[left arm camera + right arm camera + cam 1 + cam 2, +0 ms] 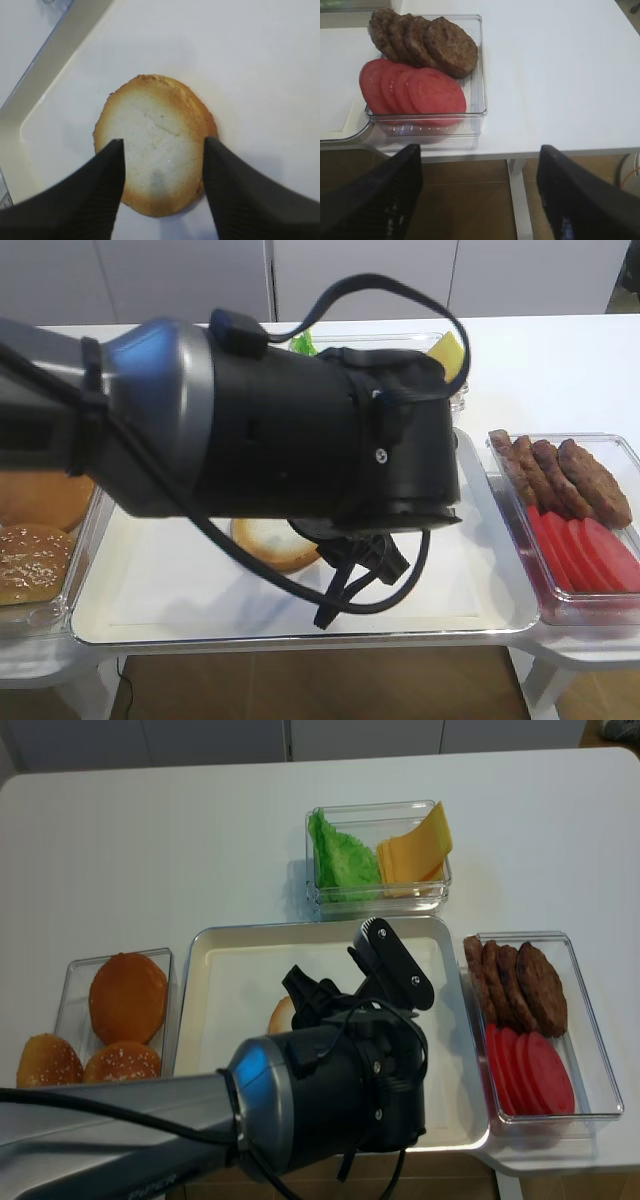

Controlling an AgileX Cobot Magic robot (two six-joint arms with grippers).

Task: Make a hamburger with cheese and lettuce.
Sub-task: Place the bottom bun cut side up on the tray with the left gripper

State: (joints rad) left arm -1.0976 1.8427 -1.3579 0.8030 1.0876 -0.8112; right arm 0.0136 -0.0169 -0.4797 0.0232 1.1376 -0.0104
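Clear container (479,75) of patties (422,41) and tomato slices (412,90), right gripper (480,195) apparently open

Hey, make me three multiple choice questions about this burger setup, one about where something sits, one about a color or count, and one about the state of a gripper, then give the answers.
1. Where does the hamburger bun half lie?
A. on the white tray
B. in the bin with the patties
C. in the bin with the lettuce

2. How many dark brown patties are in the clear bin?
A. two
B. four
C. six

3. How does the left gripper stand?
A. clamped shut on the bun half
B. shut on a cheese slice
C. jaws apart, one on each side of the bun half

Answers:
1 A: the left wrist view shows it cut face up on the tray's white floor.
2 B: the right wrist view shows four overlapping patties behind the tomato slices.
3 C: the two fingers are spread wide, with the cream face showing between them.
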